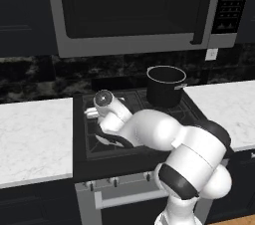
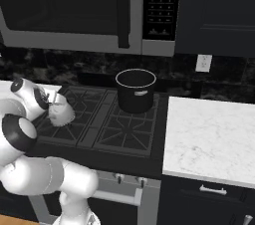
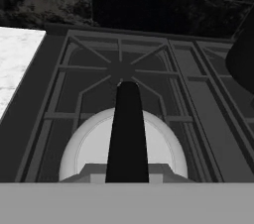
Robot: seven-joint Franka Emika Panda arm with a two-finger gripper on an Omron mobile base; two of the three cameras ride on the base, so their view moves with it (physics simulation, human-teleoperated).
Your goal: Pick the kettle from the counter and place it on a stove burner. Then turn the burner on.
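Cooktop [image 3: 208, 119] — kettle [image 3: 84, 148] (unlabelled) atop.

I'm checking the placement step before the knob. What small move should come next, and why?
Probably lower the kettle a little and release: in the hand view it sits over the near-left stove burner, its black handle under the hand. Whether it already rests on the grate, I cannot tell.

kettle [image 3: 124, 143] x1 | pot [image 1: 166, 85] x1 | microwave [image 1: 134, 7] x1 | wall outlet [image 2: 202, 62] x1
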